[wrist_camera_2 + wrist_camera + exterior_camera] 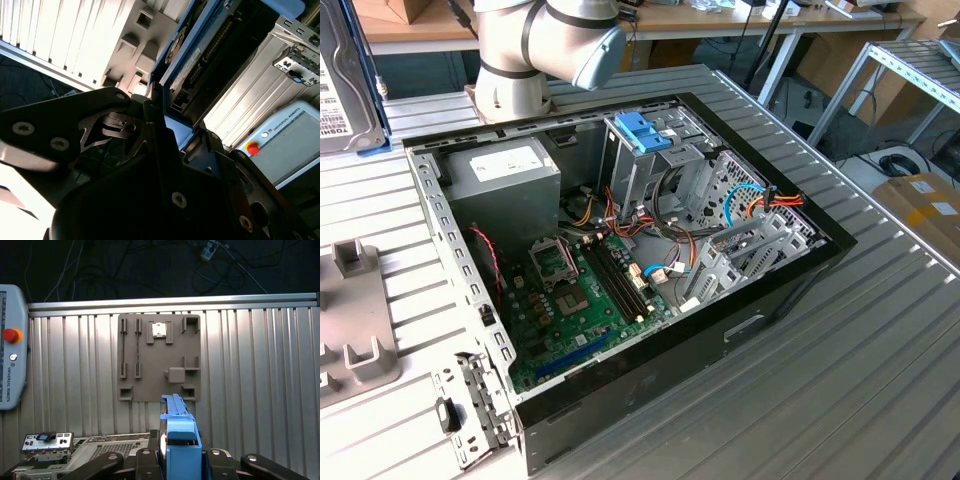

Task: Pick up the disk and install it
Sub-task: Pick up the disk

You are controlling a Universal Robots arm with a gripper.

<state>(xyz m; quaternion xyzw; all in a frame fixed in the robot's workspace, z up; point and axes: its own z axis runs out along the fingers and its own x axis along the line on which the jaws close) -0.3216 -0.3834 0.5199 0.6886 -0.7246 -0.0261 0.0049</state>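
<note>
The gripper (180, 452) is clamped on the disk (179, 432). In both wrist views its black fingers (156, 125) press against the light-blue frame on either side, and the disk stands on edge between them.

In the exterior view the disk (345, 80) hangs in the air well apart from the open computer case (775, 290), off the case's far corner at the exterior view's left. Its white label faces the camera and its blue frame runs down the side toward the case. The arm (550, 45) stands on the table (880, 340) just behind the far wall of the case.

Inside the case, a blue latch (642, 132) sits on top of a metal cage (638, 175) against the far wall. A grey box (505, 180) with a white sticker fills the corner beside the cage, and the green circuit board (575, 300) lies flat on the case floor. A small metal bracket (470, 410) lies on the table just outside the near corner of the case.

A grey holder plate (159, 357) lies on the table beyond the case's side, and in the first wrist view the upright disk lines up with it. A control pendant (10, 345) with a red button lies on the table near that plate.
</note>
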